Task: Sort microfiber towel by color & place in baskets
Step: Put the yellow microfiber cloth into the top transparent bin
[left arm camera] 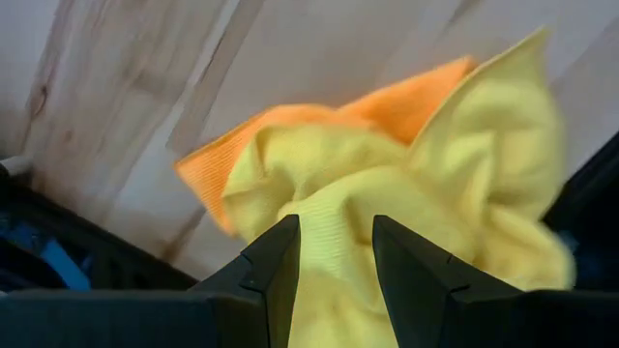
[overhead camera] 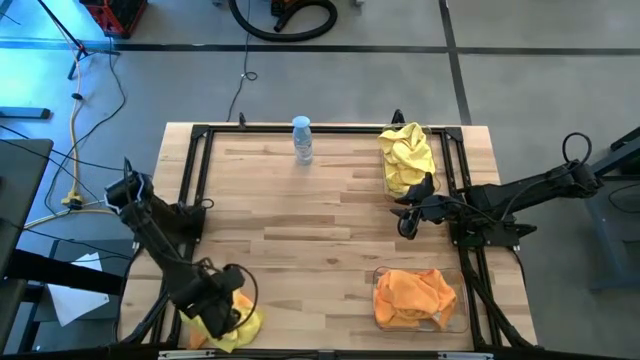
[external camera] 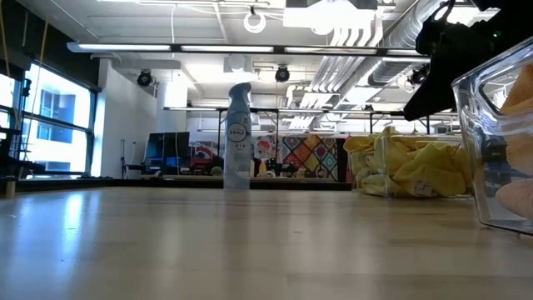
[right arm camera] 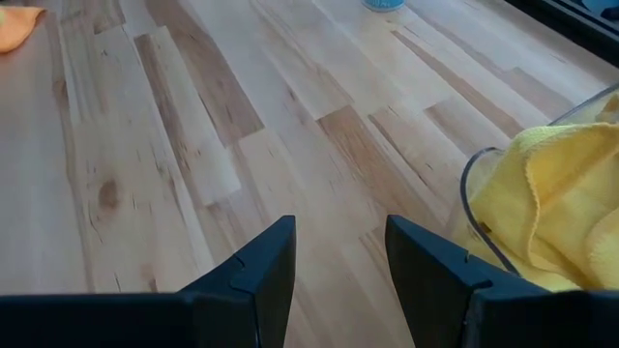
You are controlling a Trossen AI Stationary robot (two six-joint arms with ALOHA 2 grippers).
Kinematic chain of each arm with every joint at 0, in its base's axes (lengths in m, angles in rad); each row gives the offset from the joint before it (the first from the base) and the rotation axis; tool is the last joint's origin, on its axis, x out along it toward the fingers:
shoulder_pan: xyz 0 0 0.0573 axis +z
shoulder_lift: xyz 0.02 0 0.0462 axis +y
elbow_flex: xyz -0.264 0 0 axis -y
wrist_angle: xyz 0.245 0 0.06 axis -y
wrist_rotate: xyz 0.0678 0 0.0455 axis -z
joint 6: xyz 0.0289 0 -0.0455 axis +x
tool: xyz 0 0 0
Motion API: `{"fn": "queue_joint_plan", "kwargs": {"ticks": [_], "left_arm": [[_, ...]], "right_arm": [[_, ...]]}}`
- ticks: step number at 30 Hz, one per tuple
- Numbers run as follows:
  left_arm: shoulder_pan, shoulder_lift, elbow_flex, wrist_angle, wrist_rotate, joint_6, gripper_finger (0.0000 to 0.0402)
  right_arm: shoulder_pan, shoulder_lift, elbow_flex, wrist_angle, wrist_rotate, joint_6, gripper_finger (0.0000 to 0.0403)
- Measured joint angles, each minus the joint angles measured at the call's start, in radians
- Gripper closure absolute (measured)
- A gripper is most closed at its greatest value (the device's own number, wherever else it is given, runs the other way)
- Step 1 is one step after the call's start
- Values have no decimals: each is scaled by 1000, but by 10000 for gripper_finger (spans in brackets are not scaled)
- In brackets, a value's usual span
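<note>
A yellow microfiber towel (left arm camera: pixel 387 213) lies bunched on top of an orange towel (left arm camera: pixel 290 135) at the near left corner of the wooden table (overhead camera: pixel 320 230), far from the spray bottle (overhead camera: pixel 302 139) that stands at the table's back edge. The left gripper (overhead camera: pixel 222 305) is down on this pile; in the left wrist view its two dark fingers (left arm camera: pixel 276 266) stand spread apart with the yellow cloth bulging up between them, not yet squeezed.

To the right of the bottle, a clear basket (overhead camera: pixel 392 185) at the back right holds a heap of yellow towels (overhead camera: pixel 407 155), which rises above its rim. Nearer the front right corner, diagonally across from the bottle, a second clear basket (overhead camera: pixel 462 322) holds orange towels (overhead camera: pixel 412 296).

The right gripper (overhead camera: pixel 408 218) hangs beside the front end of the yellow-filled basket, over bare wood, its fingers (right arm camera: pixel 261 266) parted with nothing between them. A black metal frame (overhead camera: pixel 195 160) runs along the table's edges, passing just behind the bottle.
</note>
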Motion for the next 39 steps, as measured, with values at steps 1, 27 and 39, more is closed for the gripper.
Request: {"fn": "queue_joint_plan", "kwargs": {"ticks": [1, 27, 39], "left_arm": [[-11, 0, -18, 15, 0, 6, 282], [93, -76, -132, 33, -1, 243, 401], [243, -222, 110, -100, -373, 498, 401]], "right_arm": [[0, 0, 0, 0, 0, 8, 245], [0, 0, 0, 3, 2, -18, 245], [-10, 0, 0, 83, 113, -73, 245]]}}
